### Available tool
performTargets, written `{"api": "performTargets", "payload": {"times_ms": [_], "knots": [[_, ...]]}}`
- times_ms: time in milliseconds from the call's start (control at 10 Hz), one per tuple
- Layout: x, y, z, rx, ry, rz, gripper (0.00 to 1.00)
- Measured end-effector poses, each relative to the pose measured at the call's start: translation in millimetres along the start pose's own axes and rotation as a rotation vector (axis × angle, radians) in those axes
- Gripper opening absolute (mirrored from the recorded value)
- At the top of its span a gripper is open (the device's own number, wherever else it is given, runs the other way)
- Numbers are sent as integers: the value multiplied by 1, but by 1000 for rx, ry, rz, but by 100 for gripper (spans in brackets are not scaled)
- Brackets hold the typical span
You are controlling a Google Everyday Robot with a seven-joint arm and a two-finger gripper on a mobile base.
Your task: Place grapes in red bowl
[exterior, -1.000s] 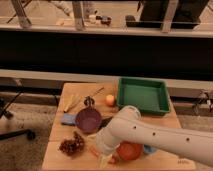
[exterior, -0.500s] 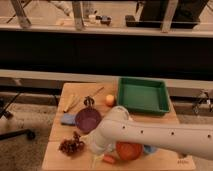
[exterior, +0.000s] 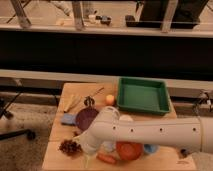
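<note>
The grapes [exterior: 70, 147] lie at the lower left of the frame on the wooden table [exterior: 75, 95], not yet lifted. Just to their right hangs the gripper [exterior: 86, 151], at the end of the thick white arm [exterior: 150, 132]; it is open. Half a second ago this end was more to the right, above the carrot [exterior: 106, 158]; now it has moved left, next to the bunch. I judge this is the approach for the grasp. The red bowl [exterior: 129, 150] waits at the lower middle, partly under the arm, beyond the carrot, so the carrying would be short.
</note>
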Motion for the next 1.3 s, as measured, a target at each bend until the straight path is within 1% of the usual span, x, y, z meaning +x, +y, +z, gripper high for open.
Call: {"api": "performTargets", "payload": {"times_ms": [500, 1000, 1300], "knots": [[-8, -20, 20, 4, 11, -48, 80], [-1, -39, 39, 1, 18, -73, 80], [2, -46, 56, -15, 14, -91, 80]]}}
